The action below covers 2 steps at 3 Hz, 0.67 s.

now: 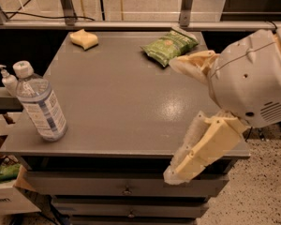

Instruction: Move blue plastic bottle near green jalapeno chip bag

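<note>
The blue plastic bottle (40, 102) stands upright at the front left corner of the grey table (117, 88), white cap on top, blue-and-white label around it. The green jalapeno chip bag (170, 46) lies flat at the back right of the table. My gripper (178, 121) is at the right of the table, close to the camera, open and empty. One cream finger (194, 63) points left just in front of the bag; the other (201, 149) hangs over the front right edge. The bottle is far to the left of the gripper.
A pale yellow sponge (84, 39) lies at the back left of the table. A small white pump dispenser (8, 80) stands just behind the bottle, off the table's left edge. Drawers (126, 189) are below the tabletop. A box (4, 191) sits on the floor at left.
</note>
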### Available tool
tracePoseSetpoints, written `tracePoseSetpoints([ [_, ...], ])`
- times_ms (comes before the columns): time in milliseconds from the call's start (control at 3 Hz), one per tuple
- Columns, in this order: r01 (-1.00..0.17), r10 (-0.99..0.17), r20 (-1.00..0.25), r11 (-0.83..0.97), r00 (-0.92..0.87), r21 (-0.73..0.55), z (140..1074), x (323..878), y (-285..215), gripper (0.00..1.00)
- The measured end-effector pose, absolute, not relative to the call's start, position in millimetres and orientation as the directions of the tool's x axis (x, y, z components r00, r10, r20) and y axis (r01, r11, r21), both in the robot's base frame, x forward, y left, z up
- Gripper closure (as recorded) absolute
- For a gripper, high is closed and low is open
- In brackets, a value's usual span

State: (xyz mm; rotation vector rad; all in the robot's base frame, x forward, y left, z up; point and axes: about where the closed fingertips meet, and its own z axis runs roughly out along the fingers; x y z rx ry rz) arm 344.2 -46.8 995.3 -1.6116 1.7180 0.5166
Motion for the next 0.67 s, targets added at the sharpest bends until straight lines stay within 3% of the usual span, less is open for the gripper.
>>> tracePoseSetpoints([
  [667,-0.977,-0.608,-0.79,0.107,0.084,-0.186,959.3,356.1,-5.3,0.0],
])
